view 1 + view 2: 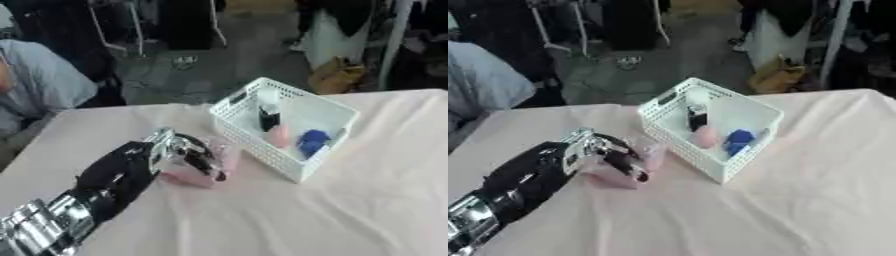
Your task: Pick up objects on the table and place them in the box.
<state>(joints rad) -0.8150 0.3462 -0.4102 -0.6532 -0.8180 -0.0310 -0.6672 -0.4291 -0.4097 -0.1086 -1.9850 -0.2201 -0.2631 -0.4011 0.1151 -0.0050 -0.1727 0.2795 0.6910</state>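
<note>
My left hand (131, 165) reaches in from the lower left, its fingers (199, 159) curled over a pale pink object (194, 177) just left of the box. The white lattice box (262, 150) stands at the table's middle. Inside it are a black and white bottle (268, 116), a pink item (278, 136) and a blue item (311, 141). Whether the pink object is lifted off the cloth I cannot tell. My right hand shows in neither view.
A pale pink cloth covers the table (367, 200). The table's far edge runs just behind the box. A person in a grey sleeve (44, 85) sits past the far left corner. A yellow-brown bag (337, 75) lies on the floor beyond.
</note>
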